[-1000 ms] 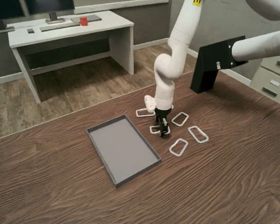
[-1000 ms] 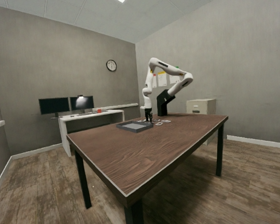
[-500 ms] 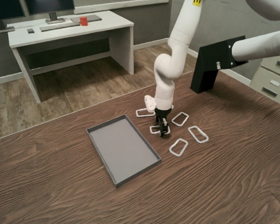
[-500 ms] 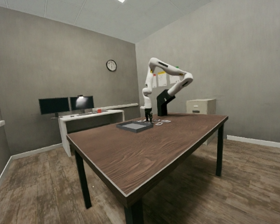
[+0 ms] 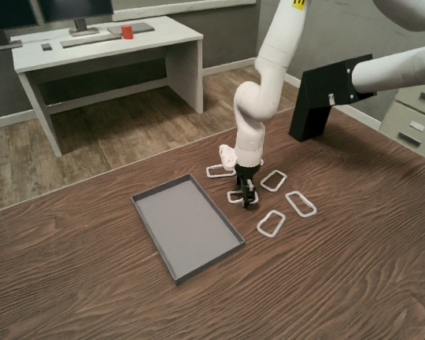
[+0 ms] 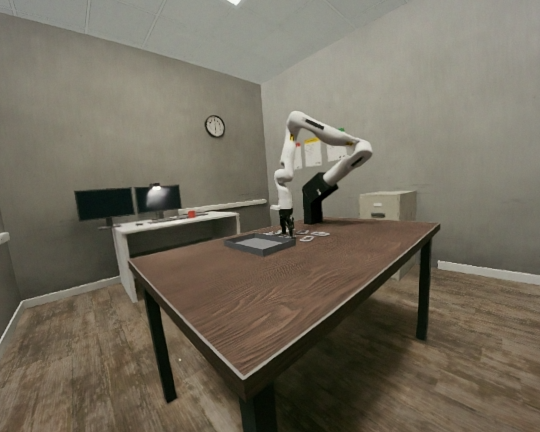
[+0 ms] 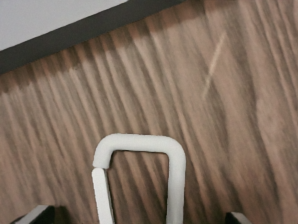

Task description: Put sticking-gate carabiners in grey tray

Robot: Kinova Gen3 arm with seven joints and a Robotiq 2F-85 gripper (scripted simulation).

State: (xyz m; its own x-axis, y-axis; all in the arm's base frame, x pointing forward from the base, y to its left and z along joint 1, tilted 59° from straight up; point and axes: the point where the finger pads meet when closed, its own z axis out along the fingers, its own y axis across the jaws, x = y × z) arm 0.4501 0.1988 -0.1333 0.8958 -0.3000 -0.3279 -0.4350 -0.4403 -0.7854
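Just beside the grey tray [image 5: 171, 189], spread fingers [image 5: 254, 198] straddle a carabiner [image 7: 137, 175], gripping nothing.

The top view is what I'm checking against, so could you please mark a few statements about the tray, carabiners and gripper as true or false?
1. The grey tray holds no carabiner. True.
2. The gripper is shut on a carabiner. False: its fingers are wide open with nothing between them.
3. The gripper is directly over the carabiner nearest the tray. True.
4. That carabiner lies inside the tray. False: it lies on the table, beside the tray.
5. The red cup stands on the white desk. True.
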